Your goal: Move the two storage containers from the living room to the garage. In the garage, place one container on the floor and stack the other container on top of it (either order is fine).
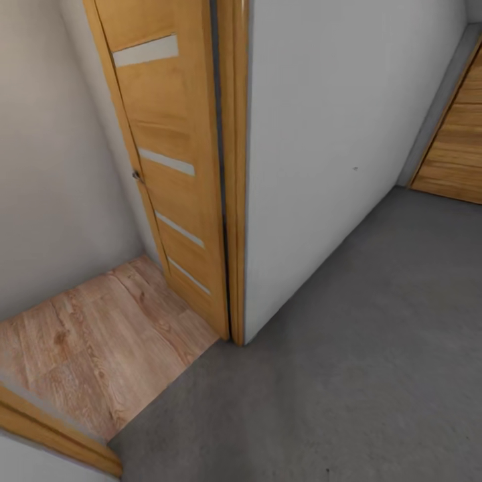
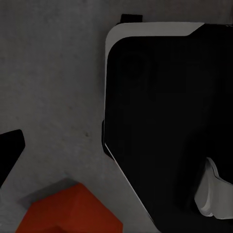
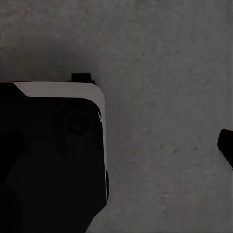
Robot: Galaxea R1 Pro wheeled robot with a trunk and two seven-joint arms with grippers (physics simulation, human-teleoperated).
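Head view: I am stationed at the threshold, with the grey concrete floor (image 1: 348, 375) of the garage ahead and the light wood planks (image 1: 94, 341) behind the open wooden door (image 1: 171, 154). A white wall (image 1: 321, 134) runs toward a wooden panel door (image 1: 458, 147) at the far right. I judge this a transit stage, base crossing into the garage.

Left wrist view: an orange-red storage container (image 2: 68, 211) shows one corner over the concrete, beside the robot's black-and-white base (image 2: 165, 126). A dark fingertip (image 2: 9, 148) shows at the edge; I cannot tell whether this hand grips the container or merely hangs near it.

Right wrist view: concrete and the same base (image 3: 48, 155), plus one dark fingertip (image 3: 225, 145). Its state I cannot tell; no container appears here, which the left camera alone supplies.
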